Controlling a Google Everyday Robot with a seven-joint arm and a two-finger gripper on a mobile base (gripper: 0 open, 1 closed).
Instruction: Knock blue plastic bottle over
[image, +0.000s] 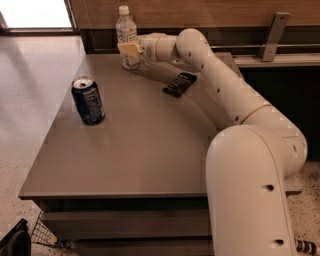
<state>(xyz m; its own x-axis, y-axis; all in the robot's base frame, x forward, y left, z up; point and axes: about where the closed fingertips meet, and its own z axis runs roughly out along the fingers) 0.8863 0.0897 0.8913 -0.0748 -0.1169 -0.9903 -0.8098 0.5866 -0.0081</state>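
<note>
The blue plastic bottle (127, 35), slim and clear with a white cap and a bluish-white label, stands upright at the far edge of the grey table (140, 150). My gripper (129, 50) is stretched out from the right at the end of the white arm. Its yellowish fingertips sit in front of the bottle's lower half, at or against its label. The bottle's lower half is partly hidden behind the gripper.
A short dark blue soda can (88, 100) stands upright on the table's left side. A flat black object (179, 84) lies right of the bottle under my arm. A wooden wall and a metal rail (280, 45) run behind the table.
</note>
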